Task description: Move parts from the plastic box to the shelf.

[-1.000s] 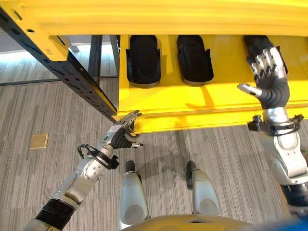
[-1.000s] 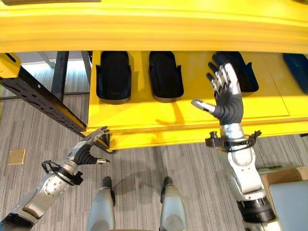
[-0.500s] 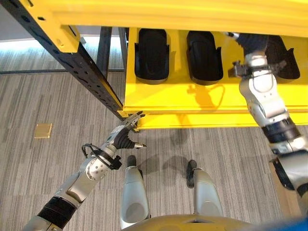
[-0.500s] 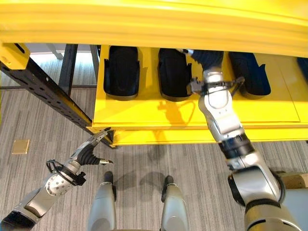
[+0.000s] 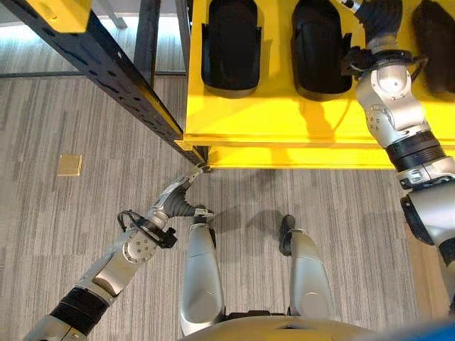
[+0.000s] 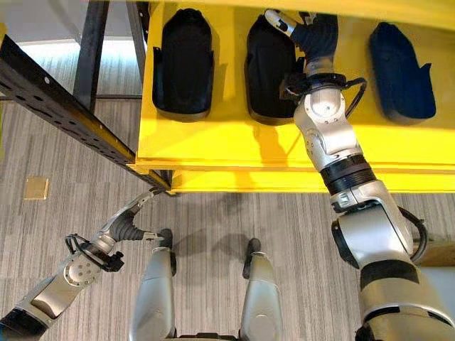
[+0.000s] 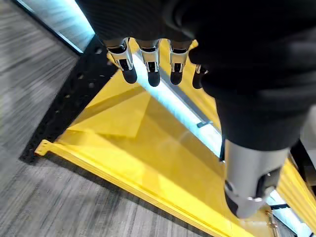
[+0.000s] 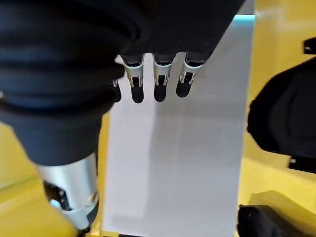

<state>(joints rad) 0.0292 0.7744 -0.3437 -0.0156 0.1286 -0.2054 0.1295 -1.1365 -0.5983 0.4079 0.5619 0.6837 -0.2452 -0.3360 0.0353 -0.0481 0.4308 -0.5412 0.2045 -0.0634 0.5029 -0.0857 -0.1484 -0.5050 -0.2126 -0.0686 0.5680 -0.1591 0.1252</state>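
A: We see three black moulded plastic parts lying in a row on the flat yellow metal shelf (image 6: 213, 153). The left black part (image 6: 183, 62) sits near the shelf's left edge, the middle black part (image 6: 270, 71) just beside it, and the right black part (image 6: 402, 71) well apart toward the shelf's right side.

B: And our right hand (image 6: 313, 32)?

A: It reaches over the shelf between the middle and right parts, up near the far edge. In its wrist view its fingers (image 8: 158, 81) hang straight, spread a little, with nothing between them and the thumb. We hold no part there.

B: The left hand (image 5: 178, 199)?

A: It hangs low, just below the shelf's front left corner, above the grey striped carpet floor (image 5: 71, 234). Its fingers (image 7: 148, 61) are loosely extended and empty, pointing toward the shelf's front edge and the black perforated steel upright (image 5: 114, 67) that slants past that corner.

B: Anything else on the floor?

A: A small square brass-coloured floor plate (image 5: 70, 165), well apart to the left of our left arm.
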